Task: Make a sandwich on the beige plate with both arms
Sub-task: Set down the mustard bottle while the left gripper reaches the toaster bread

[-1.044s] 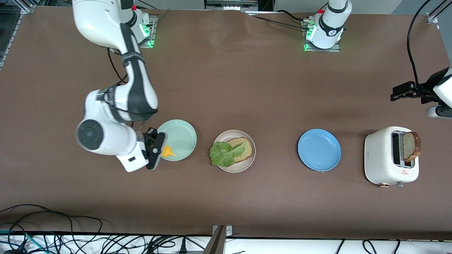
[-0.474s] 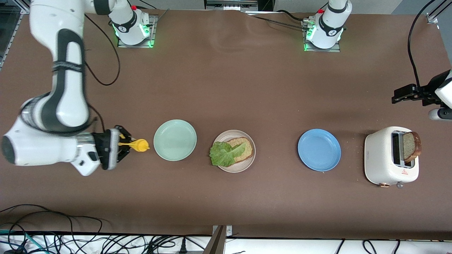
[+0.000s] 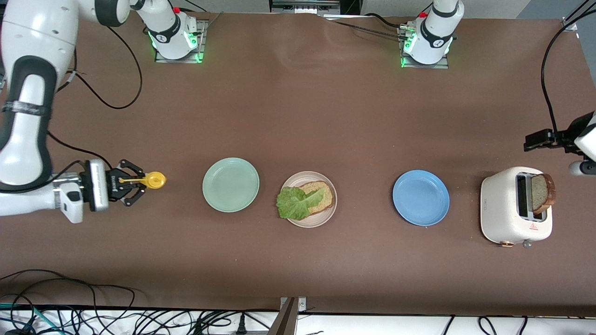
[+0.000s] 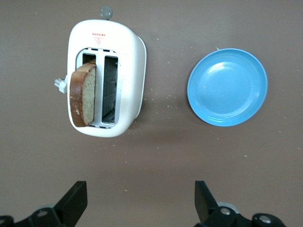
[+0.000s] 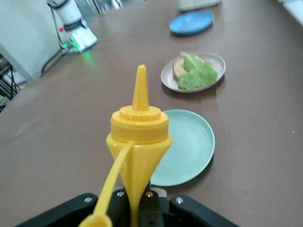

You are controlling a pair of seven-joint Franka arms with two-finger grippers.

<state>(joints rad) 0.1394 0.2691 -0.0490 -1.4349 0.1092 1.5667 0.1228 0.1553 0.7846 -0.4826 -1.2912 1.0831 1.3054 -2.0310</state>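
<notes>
The beige plate (image 3: 328,212) sits mid-table and carries one bread slice (image 3: 322,193) with a lettuce leaf (image 3: 294,204) lying over it. A second bread slice (image 3: 543,192) stands in the white toaster (image 3: 505,209) at the left arm's end. My right gripper (image 3: 134,182) is shut on a yellow squeeze bottle (image 3: 152,180) above the table at the right arm's end, beside the mint-green plate (image 3: 231,184). In the right wrist view the bottle (image 5: 139,137) stands with its nozzle up in the right gripper (image 5: 139,205). My left gripper (image 3: 535,139) hangs open and empty above the table beside the toaster (image 4: 106,78).
A blue plate (image 3: 421,197) lies between the beige plate and the toaster. Bare brown table stretches from the row of plates to the arm bases. Black cables (image 3: 93,316) trail along the table edge nearest the front camera.
My right arm swung away from the mint-green plate toward its own end of the table, carrying the yellow bottle. The left gripper drifted slightly toward the table's end.
</notes>
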